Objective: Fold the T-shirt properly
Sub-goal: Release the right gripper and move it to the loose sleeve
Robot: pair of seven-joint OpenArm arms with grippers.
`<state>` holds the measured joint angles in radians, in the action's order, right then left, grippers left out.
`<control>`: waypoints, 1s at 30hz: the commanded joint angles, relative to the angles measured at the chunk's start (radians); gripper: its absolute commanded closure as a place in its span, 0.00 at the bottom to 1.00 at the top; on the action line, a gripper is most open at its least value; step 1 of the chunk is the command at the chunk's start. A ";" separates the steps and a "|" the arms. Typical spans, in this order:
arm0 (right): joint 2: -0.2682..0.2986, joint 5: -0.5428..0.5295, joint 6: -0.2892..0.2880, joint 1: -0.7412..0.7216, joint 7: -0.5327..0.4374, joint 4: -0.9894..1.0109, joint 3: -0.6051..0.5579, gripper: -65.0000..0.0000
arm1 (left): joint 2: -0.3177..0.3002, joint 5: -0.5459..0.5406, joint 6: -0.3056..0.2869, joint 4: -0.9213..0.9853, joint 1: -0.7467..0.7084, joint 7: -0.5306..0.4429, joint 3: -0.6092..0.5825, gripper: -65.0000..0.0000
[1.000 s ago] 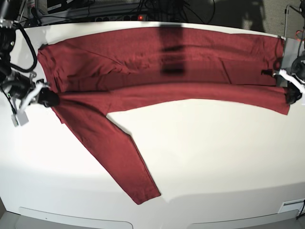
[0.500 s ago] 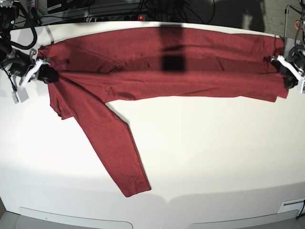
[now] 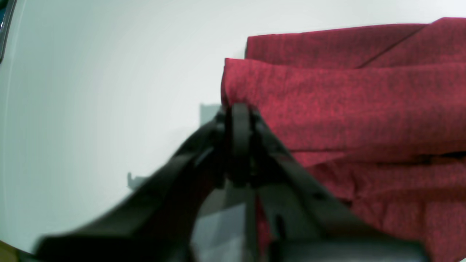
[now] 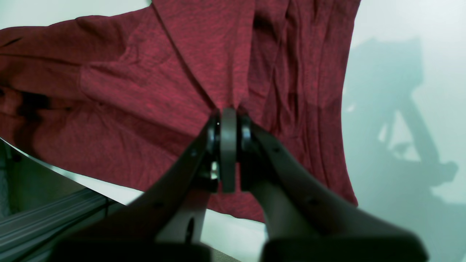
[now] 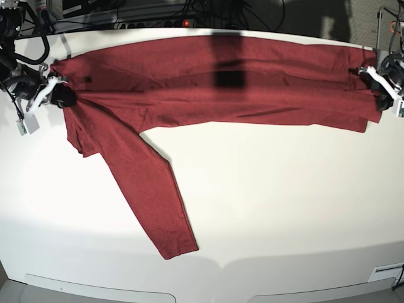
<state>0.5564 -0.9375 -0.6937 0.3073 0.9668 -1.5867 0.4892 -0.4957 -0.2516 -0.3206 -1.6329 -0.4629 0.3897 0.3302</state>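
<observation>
T-shirt (image 5: 214, 82) lying doubled along table's (image 5: 284, 202) far edge, one sleeve trailing toward near edge. Left tool (image 5: 380, 85) and right tool (image 5: 55, 90) pinching opposite ends, jaws narrow on cloth. Lengthwise fold finishing; next, letting go, tucking sleeve.

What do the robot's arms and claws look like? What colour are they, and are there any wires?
Each arm ends in a claw of two long, dark, tapering fingers that meet at a narrow tip. From above, the left claw and the right claw show white parts around the black fingers. Thick black cables loop along the left arm, and a small pale box hangs beneath it.
</observation>
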 commanded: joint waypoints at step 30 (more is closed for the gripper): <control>-0.200 0.429 -0.004 -0.734 -0.151 0.398 -0.296 0.49 | -0.015 -0.098 0.007 -0.018 0.021 -0.107 0.011 0.56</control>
<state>0.3454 -0.4904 -0.6933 -0.4011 0.8349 -1.1690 0.1894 -0.4923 -0.3412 -0.3168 -1.6329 -0.4454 0.3073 0.3305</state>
